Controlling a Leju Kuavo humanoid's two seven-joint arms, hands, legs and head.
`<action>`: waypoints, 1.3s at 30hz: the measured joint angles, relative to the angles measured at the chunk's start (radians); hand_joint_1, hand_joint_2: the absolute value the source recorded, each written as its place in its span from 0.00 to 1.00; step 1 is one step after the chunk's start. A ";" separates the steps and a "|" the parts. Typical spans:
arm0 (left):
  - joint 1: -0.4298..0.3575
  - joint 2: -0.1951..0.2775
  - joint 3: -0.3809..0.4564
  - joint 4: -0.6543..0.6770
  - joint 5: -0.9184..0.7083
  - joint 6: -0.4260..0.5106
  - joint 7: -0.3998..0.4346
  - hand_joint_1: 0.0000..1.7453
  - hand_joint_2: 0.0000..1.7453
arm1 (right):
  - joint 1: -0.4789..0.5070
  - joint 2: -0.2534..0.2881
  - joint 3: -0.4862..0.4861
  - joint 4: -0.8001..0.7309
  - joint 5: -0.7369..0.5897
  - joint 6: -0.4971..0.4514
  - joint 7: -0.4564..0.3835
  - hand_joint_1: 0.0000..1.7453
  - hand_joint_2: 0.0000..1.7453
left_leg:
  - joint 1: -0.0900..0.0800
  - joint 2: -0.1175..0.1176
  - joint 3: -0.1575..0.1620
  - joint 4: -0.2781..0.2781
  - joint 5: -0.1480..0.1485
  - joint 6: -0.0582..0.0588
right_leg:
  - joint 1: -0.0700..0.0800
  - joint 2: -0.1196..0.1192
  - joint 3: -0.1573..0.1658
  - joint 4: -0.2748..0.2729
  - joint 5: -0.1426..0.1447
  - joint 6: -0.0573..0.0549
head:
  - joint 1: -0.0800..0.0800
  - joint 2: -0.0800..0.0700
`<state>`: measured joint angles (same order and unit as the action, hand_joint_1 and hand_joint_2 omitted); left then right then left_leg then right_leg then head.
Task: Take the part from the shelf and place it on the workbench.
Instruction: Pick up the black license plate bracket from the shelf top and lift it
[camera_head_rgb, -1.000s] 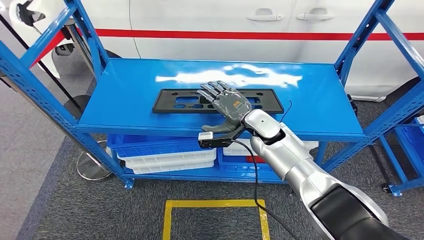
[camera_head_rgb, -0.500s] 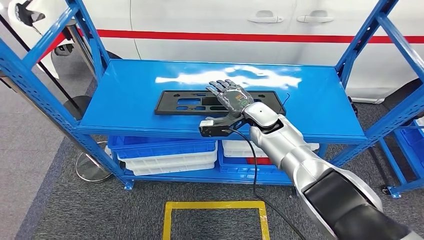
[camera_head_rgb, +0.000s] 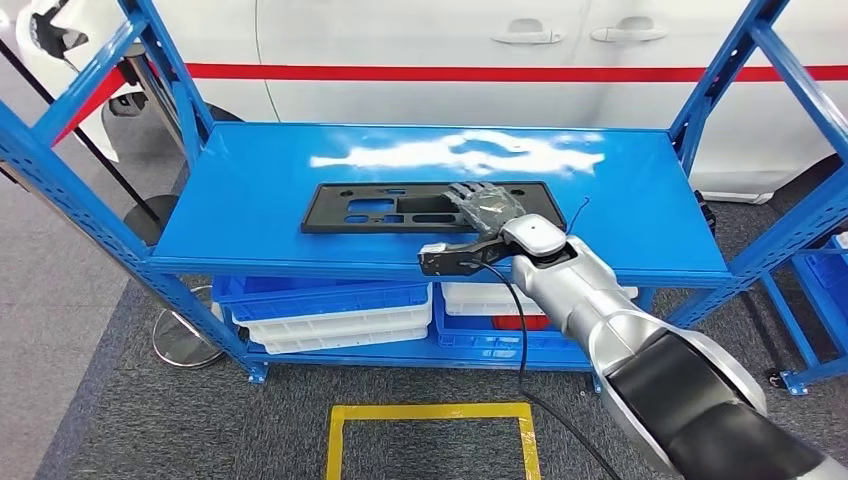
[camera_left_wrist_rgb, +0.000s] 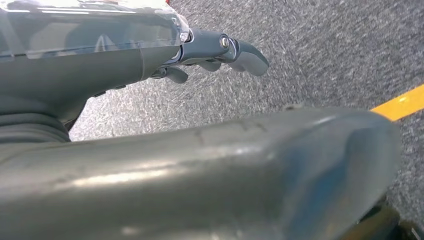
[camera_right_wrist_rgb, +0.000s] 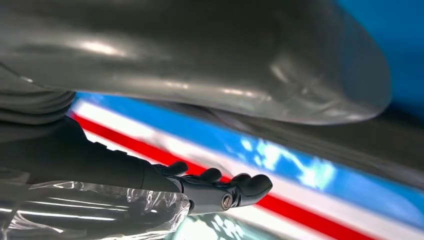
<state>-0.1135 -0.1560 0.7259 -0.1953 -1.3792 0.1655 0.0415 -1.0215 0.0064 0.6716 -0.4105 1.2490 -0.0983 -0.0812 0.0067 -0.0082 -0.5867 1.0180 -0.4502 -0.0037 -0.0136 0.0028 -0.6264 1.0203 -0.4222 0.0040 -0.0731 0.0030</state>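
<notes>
Part (camera_head_rgb: 400, 206), black and unlabelled, lies on the blue shelf (camera_head_rgb: 250, 180); right hand (camera_head_rgb: 487, 205) moves above it, fingers (camera_right_wrist_rgb: 240, 186) spread.

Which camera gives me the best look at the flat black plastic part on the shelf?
The head view: it shows the flat black plastic part lying whole on the blue metal shelf, with the right hand over its right end. The right wrist view offers at most a dark blur past the thumb; the left wrist view faces carpet.

Grey carpet floor (camera_head_rgb: 130, 420) with yellow tape square (camera_head_rgb: 430, 408) — white car (camera_head_rgb: 450, 60) behind, red-striped.
</notes>
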 joint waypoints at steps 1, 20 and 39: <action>0.000 0.000 0.000 0.000 -0.001 -0.001 0.000 0.00 0.00 | -0.004 0.000 -0.003 0.010 -0.003 0.011 0.009 0.00 0.00 | 0.001 0.001 -0.005 0.013 -0.011 -0.005 | -0.002 0.000 0.002 -0.003 0.001 -0.007 | 0.000 0.000; -0.011 0.000 0.006 0.000 -0.003 -0.012 -0.009 0.00 0.00 | -0.029 -0.007 -0.006 0.111 0.073 0.175 0.085 0.00 0.75 | 0.004 0.006 -0.007 -0.013 0.026 0.035 | 0.001 0.003 -0.082 0.218 -0.127 0.027 | 0.000 0.000; -0.009 -0.003 0.008 0.000 -0.010 -0.028 -0.018 0.00 0.00 | -0.023 -0.013 -0.004 0.121 0.084 0.139 0.097 1.00 1.00 | 0.009 0.004 -0.099 0.216 -0.065 -0.022 | -0.004 -0.007 0.026 -0.005 -0.011 -0.019 | 0.000 0.000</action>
<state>-0.1224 -0.1587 0.7340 -0.1953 -1.3895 0.1379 0.0236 -1.0447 -0.0063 0.6672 -0.2894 1.3332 0.0410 0.0160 0.0158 -0.0046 -0.6856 1.2343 -0.5152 -0.0259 -0.0171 -0.0046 -0.6002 1.0151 -0.4327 -0.0148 -0.0732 0.0031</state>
